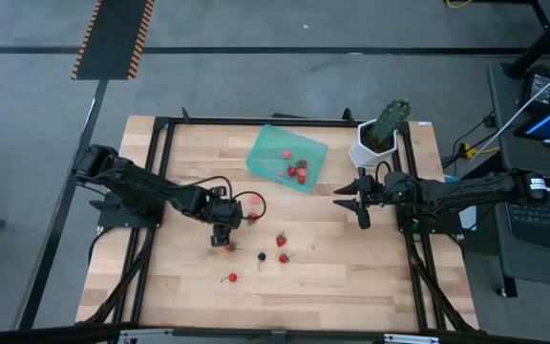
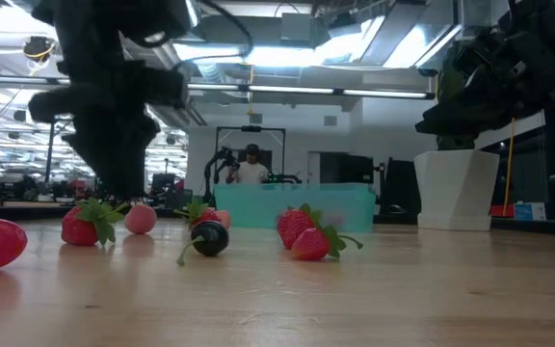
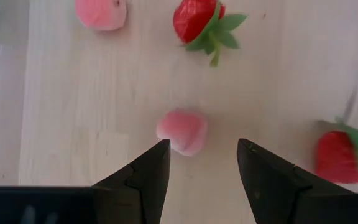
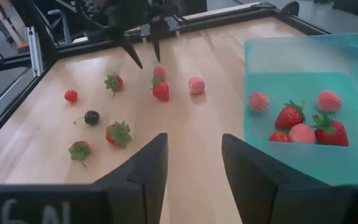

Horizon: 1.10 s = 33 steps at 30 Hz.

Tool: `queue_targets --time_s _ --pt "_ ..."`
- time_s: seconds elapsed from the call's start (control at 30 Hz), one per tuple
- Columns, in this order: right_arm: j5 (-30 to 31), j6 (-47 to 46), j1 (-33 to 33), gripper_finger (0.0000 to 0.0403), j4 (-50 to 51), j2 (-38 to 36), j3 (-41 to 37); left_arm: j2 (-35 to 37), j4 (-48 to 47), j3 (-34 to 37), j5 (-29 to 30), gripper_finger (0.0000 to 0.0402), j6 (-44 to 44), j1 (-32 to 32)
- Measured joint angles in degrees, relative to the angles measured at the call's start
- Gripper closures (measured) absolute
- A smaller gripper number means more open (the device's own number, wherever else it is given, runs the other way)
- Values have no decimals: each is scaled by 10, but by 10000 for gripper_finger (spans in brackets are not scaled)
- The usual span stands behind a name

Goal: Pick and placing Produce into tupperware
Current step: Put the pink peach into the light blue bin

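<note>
Several pieces of produce lie loose on the wooden table: red strawberries, pale pink berries and one dark berry. The teal tupperware stands at the far middle with several berries in it. My left gripper is open and points steeply down. It hovers just over a pale pink berry that rests on the table, just ahead of the gap between its fingertips. My right gripper is open too and waits at the right, near the tupperware, with nothing between its fingers.
A green cactus-like plant in a white pot stands at the far right corner, behind my right arm. Black frame rails run along the table's sides. A person shows in the room beyond the table.
</note>
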<state>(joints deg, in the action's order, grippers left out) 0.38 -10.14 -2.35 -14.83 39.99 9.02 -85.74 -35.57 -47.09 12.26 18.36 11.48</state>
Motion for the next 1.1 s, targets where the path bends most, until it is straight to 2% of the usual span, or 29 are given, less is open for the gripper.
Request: queue_targets --time_s 0.53,0.93,1.1 --pt "0 1 0 249 0 0 0 -30 26 0 2 223 -12 -25" --pt "0 -1 0 249 0 0 0 -31 35 0 -24 223 -24 -30" --pt "0 -1 0 249 0 0 0 -55 31 1 -40 223 -24 -30"
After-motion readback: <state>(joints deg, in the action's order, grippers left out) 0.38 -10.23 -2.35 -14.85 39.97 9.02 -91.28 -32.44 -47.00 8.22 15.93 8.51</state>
